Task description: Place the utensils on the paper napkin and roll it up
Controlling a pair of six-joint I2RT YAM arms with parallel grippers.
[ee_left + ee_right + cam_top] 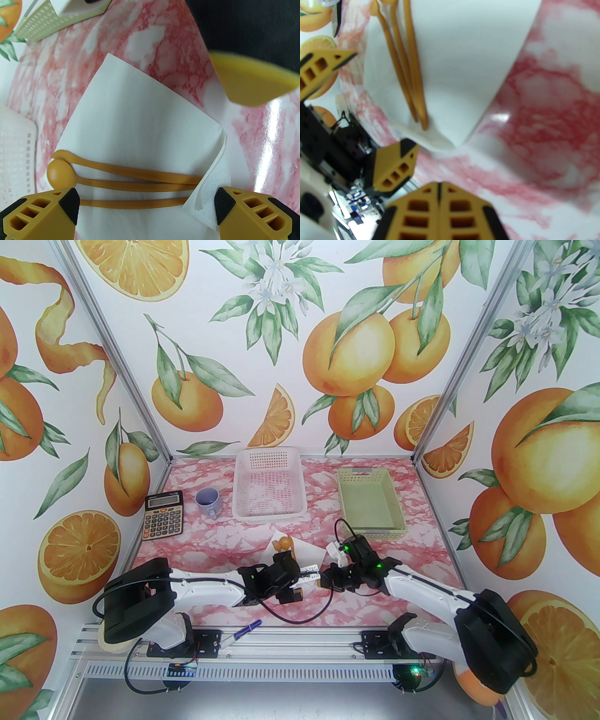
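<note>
Paper, thin and matte white with a dimpled edge, forms the napkin [145,112] mid-frame; one corner curls up at lower right. Slim, smooth orange-brown utensils [140,185] lie on it, long axes left-right (spoon bowl at left), between the left gripper's [146,204] spread fingers [69,204]. The right gripper's [439,187] fingers press together just below the napkin's corner.

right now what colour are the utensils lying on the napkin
Orange-brown; the utensils show best in the left wrist view.
</note>
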